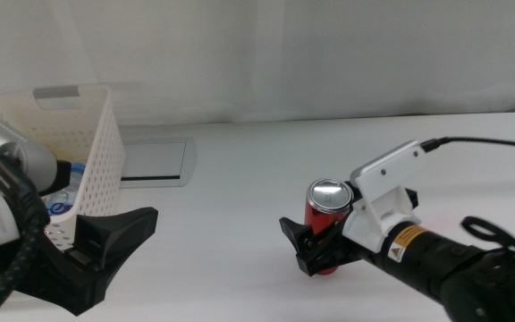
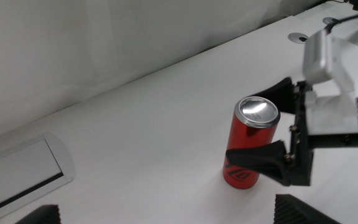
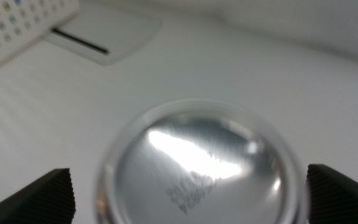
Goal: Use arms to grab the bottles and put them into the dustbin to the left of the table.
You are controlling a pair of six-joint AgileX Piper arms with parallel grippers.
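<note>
Can [image 1: 328, 222] (red, silver-topped) is seen upright on the table [image 1: 240, 179], bracketed between the spread jaws of the right gripper [image 1: 314, 243], contact unclear. The left gripper [image 1: 119, 234] is held open beside the dustbin [image 1: 97, 152], well apart from it.

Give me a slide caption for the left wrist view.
Right tool straddles the upright red can on the white table.

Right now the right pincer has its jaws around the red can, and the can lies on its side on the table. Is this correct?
Not quite. The right pincer does have its jaws on either side of the red can, but the can stands upright on the table, silver top up. The left wrist view shows this most clearly.
</note>
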